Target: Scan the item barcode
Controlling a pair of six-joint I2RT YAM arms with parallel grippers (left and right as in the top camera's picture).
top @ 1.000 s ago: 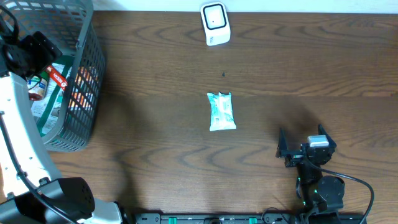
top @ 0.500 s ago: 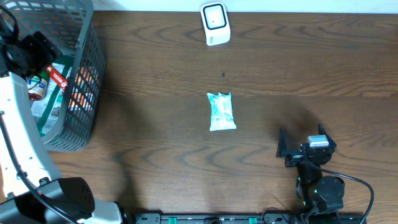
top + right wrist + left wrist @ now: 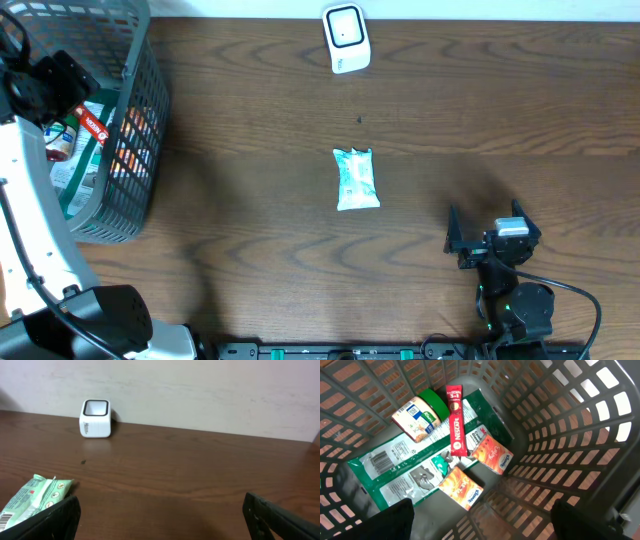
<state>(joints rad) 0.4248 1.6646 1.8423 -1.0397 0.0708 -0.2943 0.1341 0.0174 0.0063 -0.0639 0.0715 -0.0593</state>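
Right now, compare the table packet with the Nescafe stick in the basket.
The packet is pale green and white and broad; the Nescafe stick is red and slim. The packet lies alone on the table; the stick lies in the crowded basket. Both lie flat, unheld.

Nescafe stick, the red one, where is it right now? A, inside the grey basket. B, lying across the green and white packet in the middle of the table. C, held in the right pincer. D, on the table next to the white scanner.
A: the left wrist view shows the Nescafe stick lying on other packets at the bottom of the basket, untouched by either pincer.
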